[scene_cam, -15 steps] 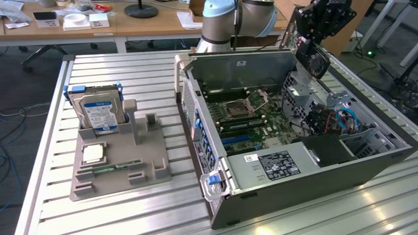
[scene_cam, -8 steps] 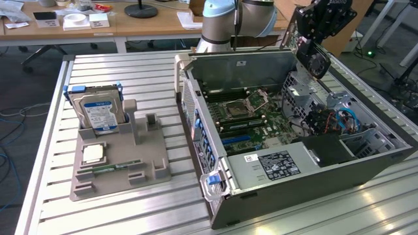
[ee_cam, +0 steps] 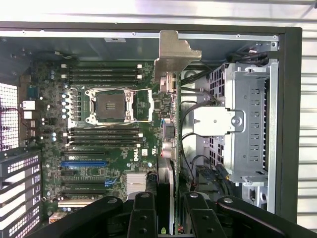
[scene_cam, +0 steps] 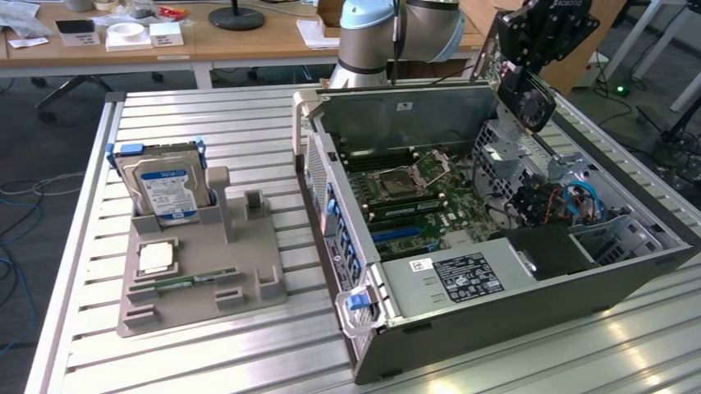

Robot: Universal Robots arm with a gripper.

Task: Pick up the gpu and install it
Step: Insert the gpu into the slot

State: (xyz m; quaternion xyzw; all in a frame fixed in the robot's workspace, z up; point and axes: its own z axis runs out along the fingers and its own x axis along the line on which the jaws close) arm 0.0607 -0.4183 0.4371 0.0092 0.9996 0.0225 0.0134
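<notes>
Table point(scene_cam: 219, 115) of slotted aluminium carries everything. The open computer case point(scene_cam: 526, 304) lies on its side across the right half of the exterior view. To the exterior view's left is the grey parts holder point(scene_cam: 197, 287), with the hard drive point(scene_cam: 164, 193) upright in it.

Inside the case the motherboard point(ee_cam: 124, 148) faces up at me, its blue expansion slot point(ee_cam: 84, 162) bare.

The gpu point(scene_cam: 528, 100) hangs above the case at the upper right of the exterior view. My gripper point(ee_cam: 166, 213) pinches it across its two faces, with one black finger point(ee_cam: 142, 213) on each side. In the wrist view I see the card edge-on, with its silver bracket point(ee_cam: 173, 49) at the far end, near the case wall.

As I judge it, the card hangs over the board's edge and the loose black cables point(ee_cam: 190, 129) beside the drive cage point(ee_cam: 247, 124), not over the slots. Lowered from here, it could snag those cables or strike the cage. The bracket could also catch on the case wall, and a card that meets its slot askew could twist in my narrow pinch.
</notes>
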